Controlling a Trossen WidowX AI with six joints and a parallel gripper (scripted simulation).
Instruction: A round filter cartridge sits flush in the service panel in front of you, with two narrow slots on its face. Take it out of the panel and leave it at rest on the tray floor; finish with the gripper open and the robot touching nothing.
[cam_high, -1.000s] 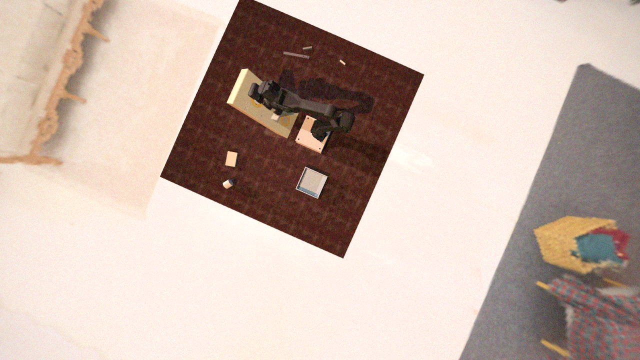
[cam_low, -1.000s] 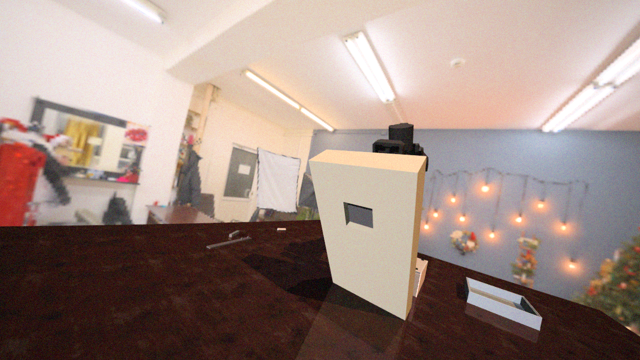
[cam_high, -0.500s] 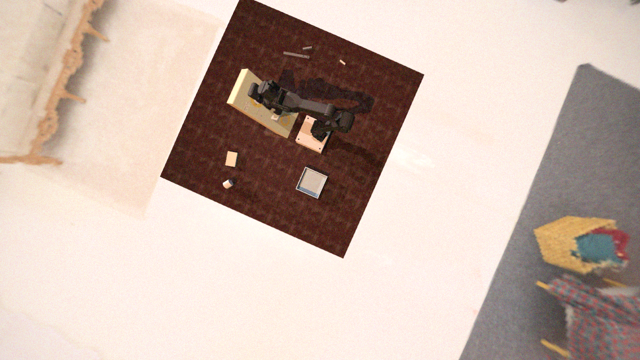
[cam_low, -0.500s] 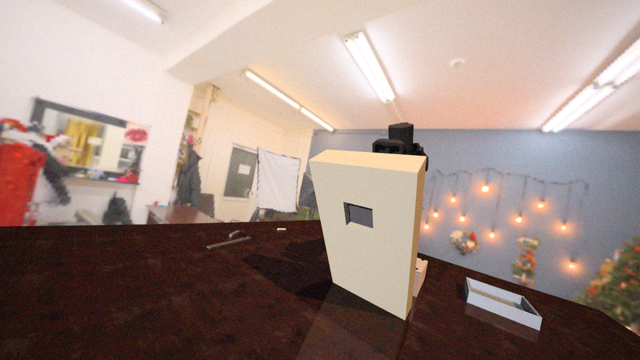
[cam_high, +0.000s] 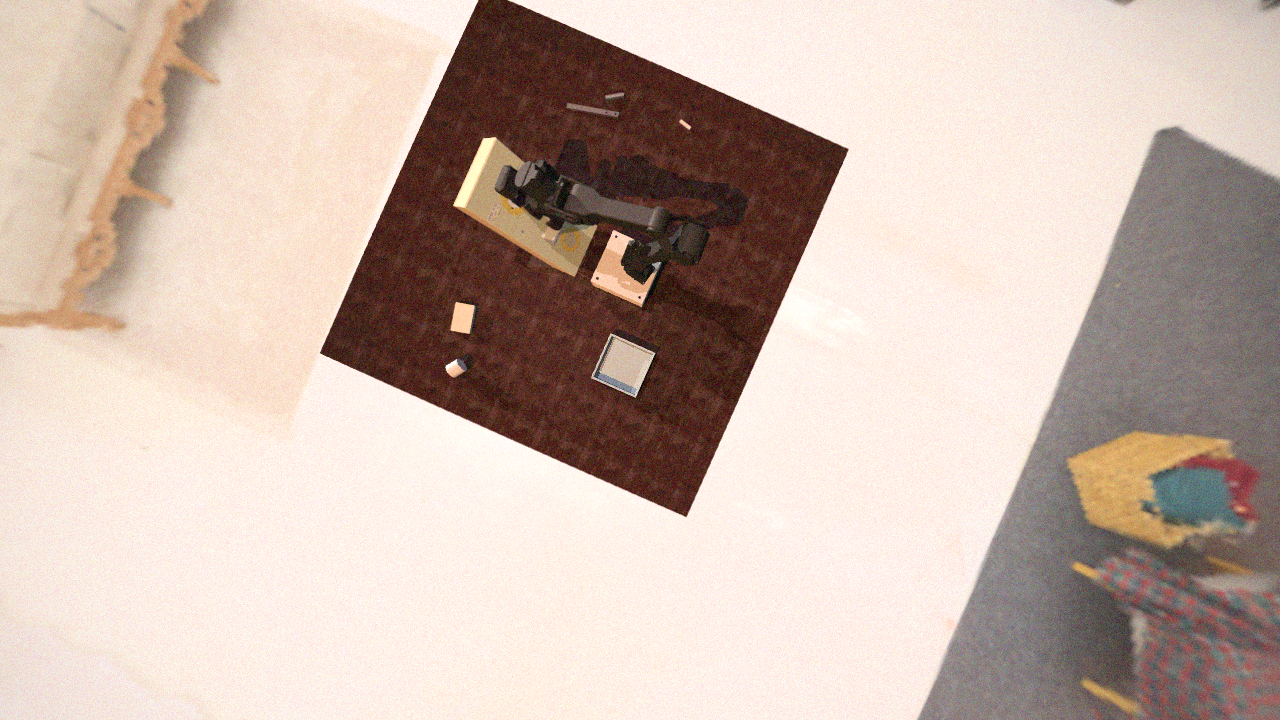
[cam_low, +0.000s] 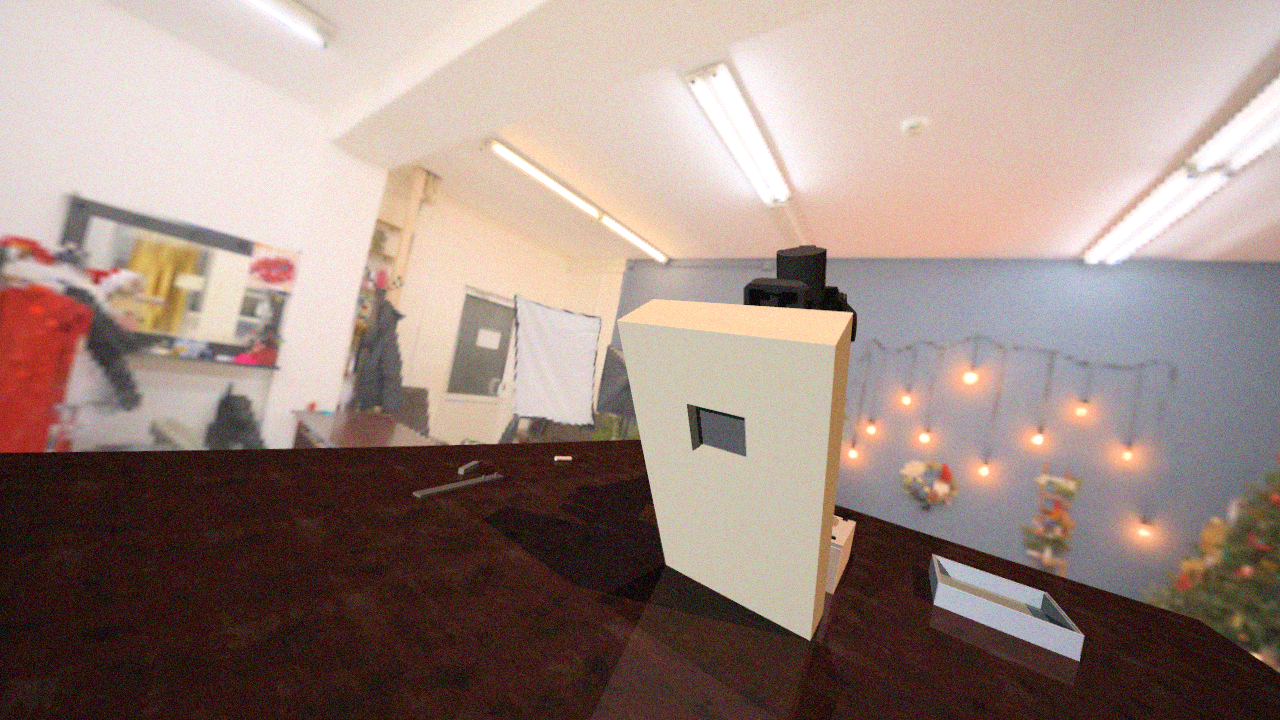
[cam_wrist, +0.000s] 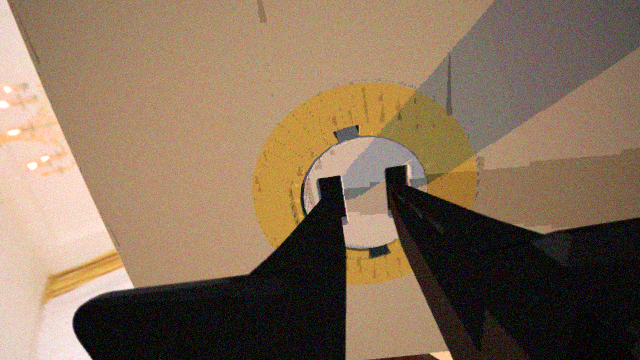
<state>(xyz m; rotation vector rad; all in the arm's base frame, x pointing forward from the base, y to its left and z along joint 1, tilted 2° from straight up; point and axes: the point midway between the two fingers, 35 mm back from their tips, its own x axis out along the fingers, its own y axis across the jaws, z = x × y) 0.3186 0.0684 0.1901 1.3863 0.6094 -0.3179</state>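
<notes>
The round white filter cartridge (cam_wrist: 369, 234) sits in the service panel (cam_wrist: 175, 175) (cam_high: 559, 259) (cam_low: 751, 519), inside a yellow ring (cam_wrist: 280, 165) with dark notches above and below. My gripper (cam_wrist: 363, 200) is partly open, its fingers apart with cartridge face showing between them. Each fingertip lies over one of the two slots; how deep the tips reach is not visible. In the top view the arm hides the cartridge and fingertips; in the exterior view the panel hides them. The tray (cam_high: 626, 362) (cam_low: 1002, 617) stands beyond the robot's base and holds nothing visible.
A pale block (cam_high: 552, 234) juts from the panel near a second yellow ring (cam_high: 571, 239). The robot's base plate (cam_high: 613, 279) is beside the panel. A tan block (cam_high: 462, 317), a white cylinder (cam_high: 456, 367), a grey bar (cam_high: 590, 110) (cam_low: 456, 486) and small pieces lie on the table.
</notes>
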